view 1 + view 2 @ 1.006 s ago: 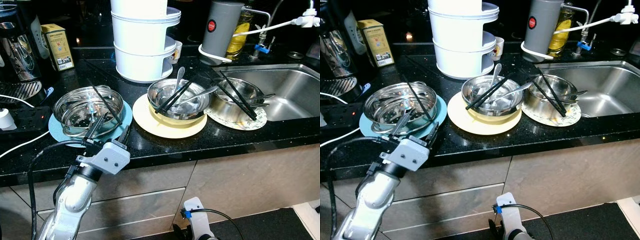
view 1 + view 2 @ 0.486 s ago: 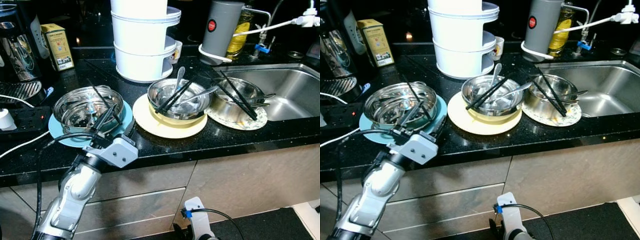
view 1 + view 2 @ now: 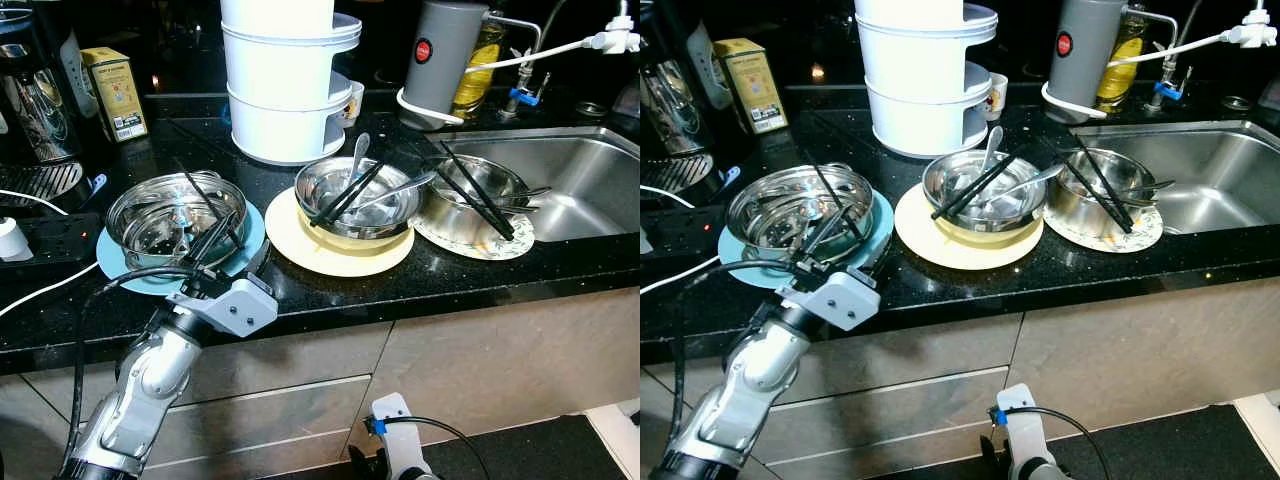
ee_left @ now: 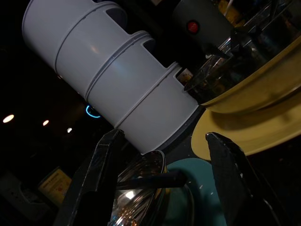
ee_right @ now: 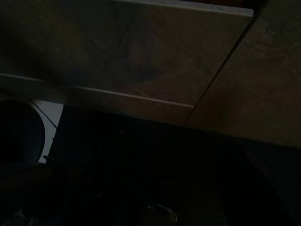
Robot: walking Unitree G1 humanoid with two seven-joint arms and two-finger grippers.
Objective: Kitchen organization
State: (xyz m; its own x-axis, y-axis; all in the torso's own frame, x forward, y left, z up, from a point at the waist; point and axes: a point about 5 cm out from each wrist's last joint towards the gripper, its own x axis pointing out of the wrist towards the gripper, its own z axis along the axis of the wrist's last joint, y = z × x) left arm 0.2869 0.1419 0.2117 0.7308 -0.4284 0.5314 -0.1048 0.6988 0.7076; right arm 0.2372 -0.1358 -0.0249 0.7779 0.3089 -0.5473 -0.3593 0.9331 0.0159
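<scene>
Three steel bowls stand in a row on the black counter. A perforated bowl [image 3: 170,215] on a teal plate [image 3: 120,268] has black chopsticks [image 3: 203,195] lying across it. The middle bowl [image 3: 355,200] rests on a yellow plate [image 3: 340,255] and holds chopsticks and a spoon. A third bowl [image 3: 465,195] sits on a patterned plate beside the sink. My left gripper [image 3: 240,243] is open at the counter's front edge, its fingers reaching over the teal plate's near right rim. In the left wrist view the open gripper [image 4: 162,155] frames the bowl's rim and one chopstick [image 4: 150,181]. My right arm [image 3: 395,455] hangs low by the cabinets.
A tall white stacked container [image 3: 285,80] stands behind the bowls, a grey jug [image 3: 440,55] to its right. The sink [image 3: 585,185] lies at the far right. A yellow tin [image 3: 115,95], a coffee machine [image 3: 35,100] and a power strip [image 3: 45,240] crowd the left.
My left gripper has shifted and turned only slightly, staying over the teal plate's rim. The bowls and chopsticks have not moved.
</scene>
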